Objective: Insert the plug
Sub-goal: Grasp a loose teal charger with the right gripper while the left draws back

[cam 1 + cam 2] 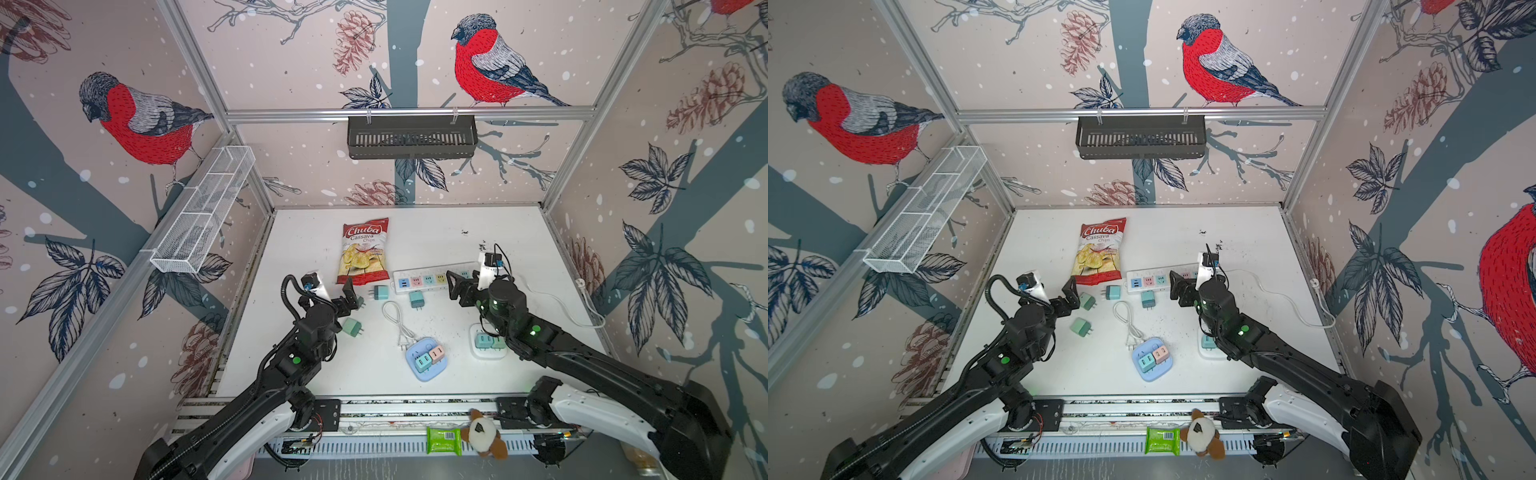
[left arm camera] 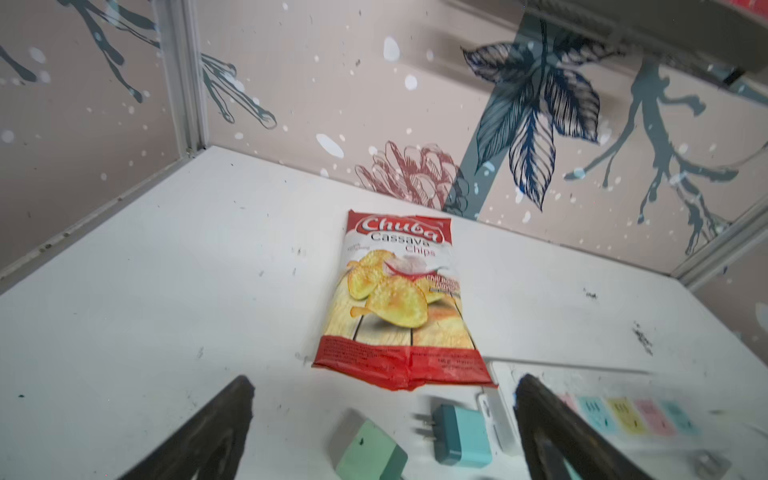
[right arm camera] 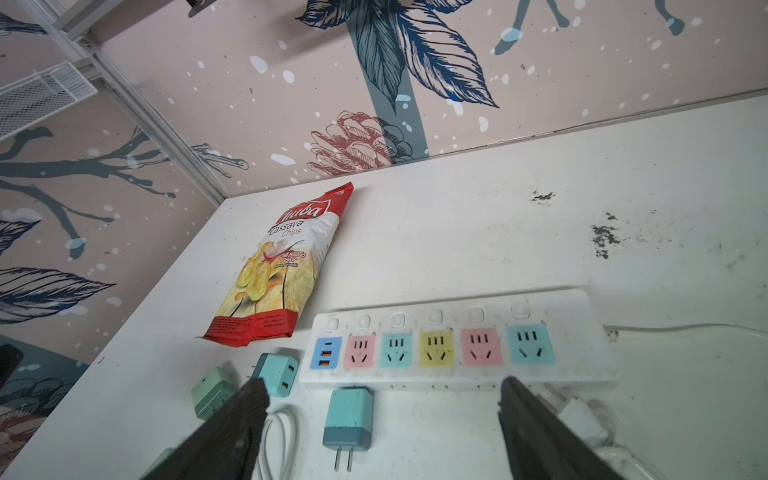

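The teal plug lies flat just beside the power strip, prongs pointing away from it. The right pincer, spread wide and empty, hovers close by on the nearer arm.

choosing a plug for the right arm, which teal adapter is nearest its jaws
The teal adapter alongside the power strip; the other teal adapter lies off its end.
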Tool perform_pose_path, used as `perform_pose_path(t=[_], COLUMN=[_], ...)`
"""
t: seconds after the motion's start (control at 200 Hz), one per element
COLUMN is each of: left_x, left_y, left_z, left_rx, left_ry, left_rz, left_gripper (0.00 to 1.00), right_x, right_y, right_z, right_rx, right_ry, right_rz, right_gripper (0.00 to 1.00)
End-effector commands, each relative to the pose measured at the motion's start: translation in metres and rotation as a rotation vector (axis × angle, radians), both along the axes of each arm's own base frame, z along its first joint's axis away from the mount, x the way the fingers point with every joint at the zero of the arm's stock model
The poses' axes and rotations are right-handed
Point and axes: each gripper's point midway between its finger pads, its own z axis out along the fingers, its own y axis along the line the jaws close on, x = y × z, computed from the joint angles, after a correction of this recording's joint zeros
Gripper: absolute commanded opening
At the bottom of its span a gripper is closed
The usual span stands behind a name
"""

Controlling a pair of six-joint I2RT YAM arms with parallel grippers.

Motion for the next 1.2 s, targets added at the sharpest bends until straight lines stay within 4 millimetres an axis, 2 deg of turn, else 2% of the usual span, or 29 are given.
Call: perform_pose_path(t=[0.0,0.065,0.185,0.38,0.47,0.59,0.625,0.655,0.736,0.901,1.001,1.196], left_x=[-0.007,-0.012,-0.015,-0.008,-0.003,0.005,0.007,0.009,0.011,0.013,0.012,0.009], left_y=[0.008,0.006,0.005,0.004,-0.004,-0.014,-0.016,-0.018,-0.021,-0.024,-0.023,-0.019], left_z=[0.04,0.044,0.038,0.024,0.02,0.013,0.011,0.011,0.008,0.006,0.007,0.01], left_rx=[-0.102,-0.114,-0.104,-0.076,-0.053,-0.024,-0.015,-0.009,0.0,0.009,0.007,-0.005], left_ry=[-0.119,-0.144,-0.181,-0.158,-0.132,-0.092,-0.082,-0.075,-0.059,-0.05,-0.052,-0.071], left_rz=[0.018,-0.014,-0.031,-0.009,-0.031,-0.059,-0.064,-0.066,-0.072,-0.086,-0.082,-0.078], left_gripper=[0.97,0.98,0.97,0.97,0.97,0.97,0.97,0.97,0.97,0.97,0.97,0.97], right_x=[-0.011,-0.014,-0.014,-0.007,-0.003,0.003,0.004,0.006,0.007,0.008,0.01,0.011], right_y=[0.007,0.009,0.013,0.021,0.026,0.038,0.043,0.046,0.059,0.083,0.092,0.103], right_z=[-0.009,-0.012,-0.019,-0.041,-0.056,-0.077,-0.077,-0.088,-0.099,-0.122,-0.138,-0.151], right_rx=[-0.018,-0.027,-0.047,-0.1,-0.135,-0.183,-0.185,-0.21,-0.237,-0.314,-0.344,-0.361], right_ry=[0.012,0.02,0.034,0.091,0.128,0.185,0.188,0.214,0.241,0.295,0.344,0.381], right_rz=[0.064,0.078,0.085,0.082,0.083,0.104,0.108,0.11,0.138,0.186,0.192,0.213], right_gripper=[0.87,0.86,0.86,0.87,0.87,0.87,0.86,0.85,0.84,0.81,0.79,0.75])
